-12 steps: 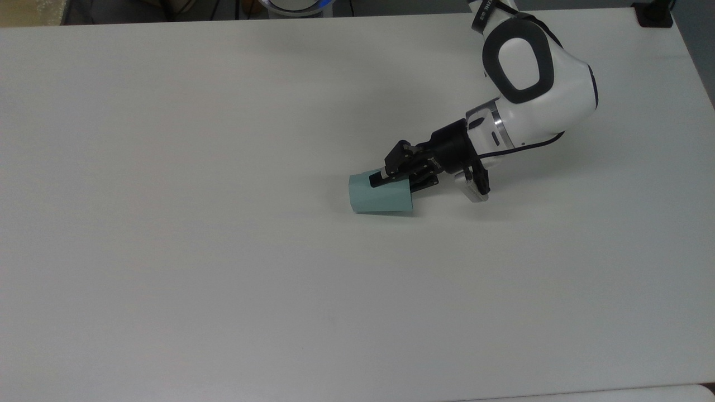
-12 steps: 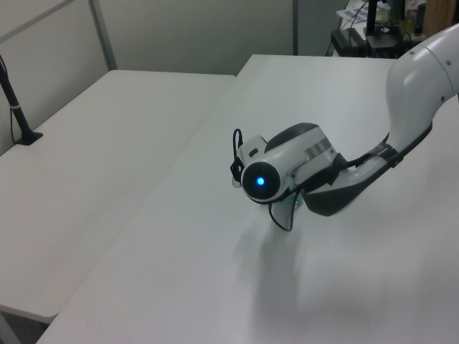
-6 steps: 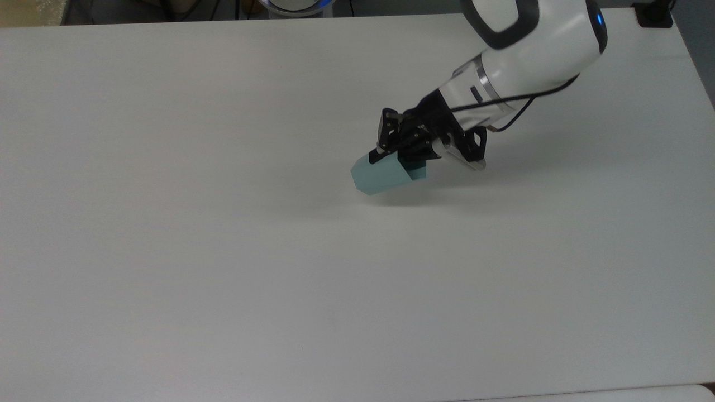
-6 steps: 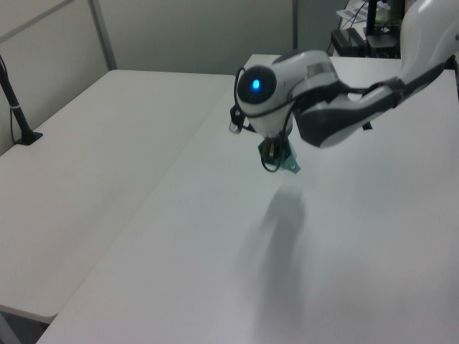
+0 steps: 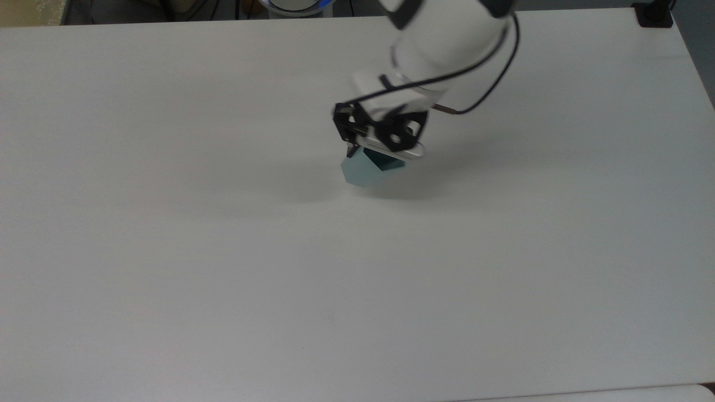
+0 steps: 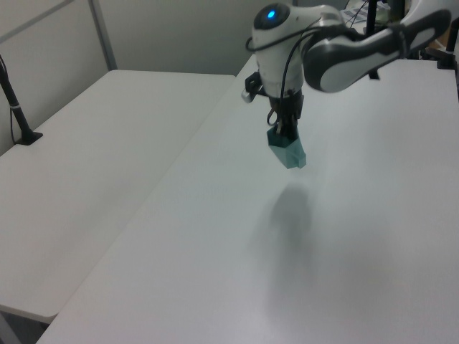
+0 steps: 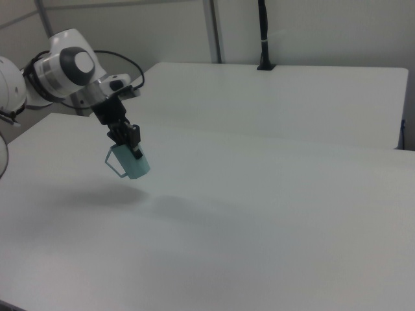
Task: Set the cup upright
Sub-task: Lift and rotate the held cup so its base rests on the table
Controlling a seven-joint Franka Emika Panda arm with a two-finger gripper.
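Observation:
The pale teal cup (image 5: pixel 362 169) (image 6: pixel 288 152) (image 7: pixel 130 163) hangs in the air above the white table (image 5: pixel 223 251), tilted with its narrow base pointing down and away from the arm. My gripper (image 5: pixel 363 151) (image 6: pixel 281 132) (image 7: pixel 131 148) is shut on the cup's rim, with one finger inside the mouth. In the right view the small angular handle (image 7: pixel 112 163) juts out toward the right view's left. The cup's shadow lies on the table below it.
A second white table (image 6: pixel 93 158) stands beside this one in the left view. A black post (image 6: pixel 16 107) rises at its far edge. Dark equipment (image 6: pixel 366 32) sits behind the far end of the table.
The arm has lifted the cup off the table and swung it from lying on its side toward base-down. The wrist has risen and turned to point downward.

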